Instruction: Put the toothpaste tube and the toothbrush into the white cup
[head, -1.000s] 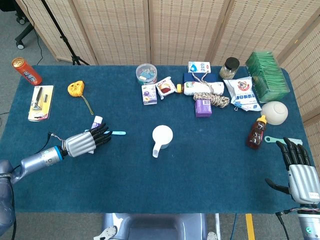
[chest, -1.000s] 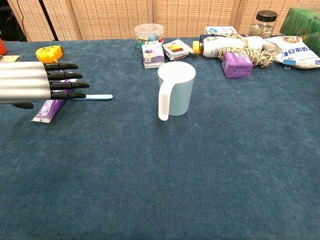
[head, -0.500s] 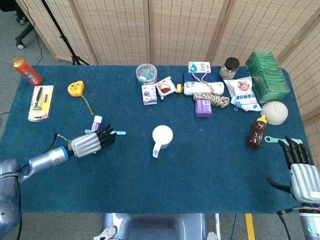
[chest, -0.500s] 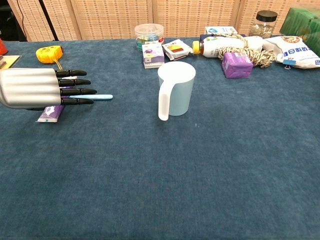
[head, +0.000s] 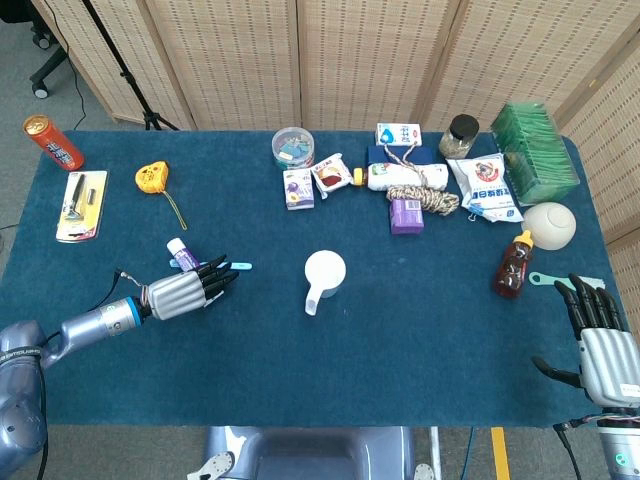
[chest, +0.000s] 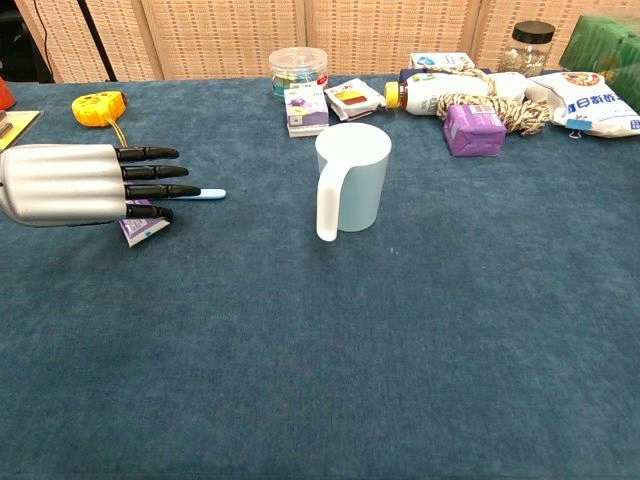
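Head view showed us the white cup (head: 325, 271) upright near the middle of the blue table (head: 400, 330), its handle pointing toward six o'clock, and we saw nothing inside it. At about eleven o'clock from the cup stood a clear tub (head: 293, 146) holding small coloured pieces, too small for us to identify. A dark-lidded jar (head: 460, 135) stood at one o'clock, contents unclear.

At nine o'clock from the cup we found our left hand (head: 185, 293), held flat with its fingers (head: 217, 280) straight, close side by side and pointing toward the cup. The toothpaste tube (head: 180, 254), purple with a white cap, lay under the hand, its cap end sticking out toward eleven o'clock. The toothbrush (head: 238, 266), light blue, lay beneath the fingertips, its end showing just past them toward the cup. We could not tell whether the fingers touched either one; they gripped nothing we could see.

Our right hand (head: 602, 345) sat at the table's edge, at four o'clock from the cup, fingers straight and slightly spread, thumb out, holding nothing.
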